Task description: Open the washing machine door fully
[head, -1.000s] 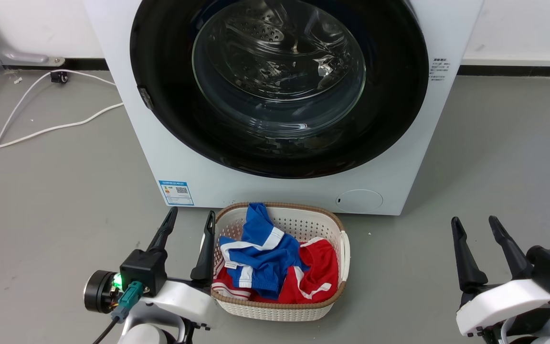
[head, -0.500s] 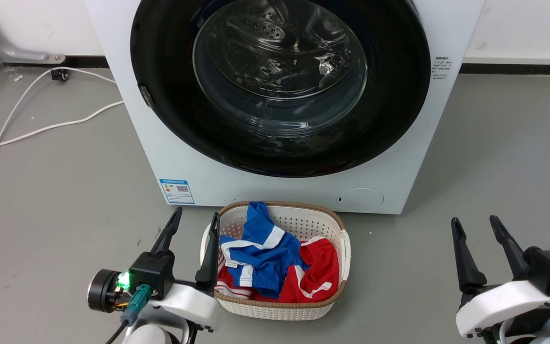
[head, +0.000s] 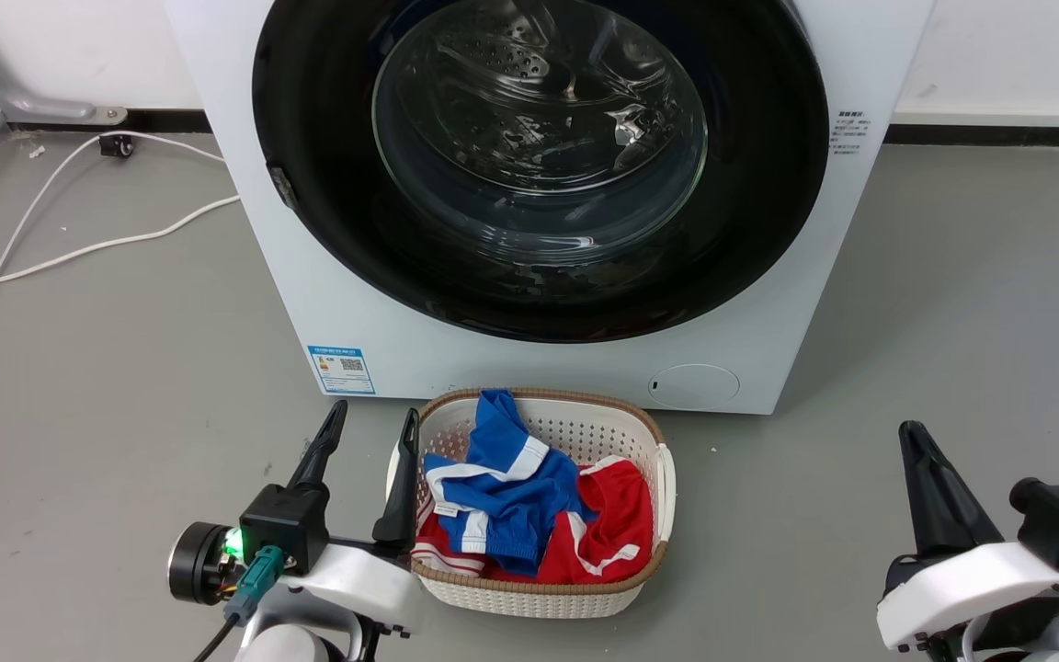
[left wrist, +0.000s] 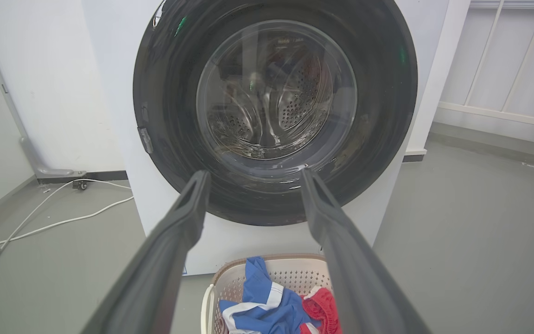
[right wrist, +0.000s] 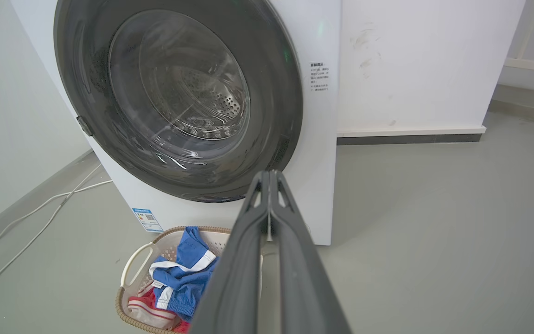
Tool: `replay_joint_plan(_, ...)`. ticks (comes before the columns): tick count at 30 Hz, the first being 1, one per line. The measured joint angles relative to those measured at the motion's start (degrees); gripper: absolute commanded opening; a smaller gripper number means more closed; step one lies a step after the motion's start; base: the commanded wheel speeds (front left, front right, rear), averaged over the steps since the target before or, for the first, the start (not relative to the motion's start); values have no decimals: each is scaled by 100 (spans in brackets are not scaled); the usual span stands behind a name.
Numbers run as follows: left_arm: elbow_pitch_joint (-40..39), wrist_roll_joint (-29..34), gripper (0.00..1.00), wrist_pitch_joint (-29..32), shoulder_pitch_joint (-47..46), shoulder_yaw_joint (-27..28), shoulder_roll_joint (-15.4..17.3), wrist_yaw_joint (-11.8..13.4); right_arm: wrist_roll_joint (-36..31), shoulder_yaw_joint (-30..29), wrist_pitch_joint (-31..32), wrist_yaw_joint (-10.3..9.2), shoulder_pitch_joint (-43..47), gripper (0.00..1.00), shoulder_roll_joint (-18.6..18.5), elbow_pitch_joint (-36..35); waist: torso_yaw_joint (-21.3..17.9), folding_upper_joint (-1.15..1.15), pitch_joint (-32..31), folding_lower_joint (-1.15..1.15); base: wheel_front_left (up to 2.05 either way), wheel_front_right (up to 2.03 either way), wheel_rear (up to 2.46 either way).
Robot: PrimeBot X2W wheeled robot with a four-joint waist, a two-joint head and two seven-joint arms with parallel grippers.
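Unreadable blue label (head: 339, 369) (washing machine (head: 511, 368) front)

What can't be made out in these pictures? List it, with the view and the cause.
Head view: the washing machine door is cut off at its top by the upper edge.
Head view: the label on the washing machine has print too small to read.
Left wrist view: the basket is cut off by the bottom edge.
All views: whether the door is latched cannot be told.

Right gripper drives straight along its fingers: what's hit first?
Likely the washing machine door, near its lower rim. The right gripper is shut and the way there looks free, though depth is unclear.
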Motion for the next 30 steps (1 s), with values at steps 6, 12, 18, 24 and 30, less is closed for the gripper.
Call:
replay_joint_plan(6,7,13,100,0,3,12,-22,1,1683,62,59,-1,-5,0,-4,202,6,0,-29,0,0,0,0)
replay_joint_plan(12,24,-15,100,0,-8,30,-53,0,3871,-78,103,-1,-176,0,5,579,6,0,52,0,0,0,0)
replay_joint_plan(18,-46,3,100,0,-143,77,-63,7,6296,-620,232,-1,-821,0,4,1226,-6,0,267,0,0,0,0)
replay_joint_plan(24,-168,36,100,-1,-319,105,-99,7,7231,-1243,645,-1,-1840,0,-243,2193,-17,0,573,0,0,0,0)
replay_joint_plan(30,-280,48,100,-1,-644,103,-151,-30,7508,-1469,1035,-2,-3159,0,-759,3354,31,0,1010,0,0,0,0)
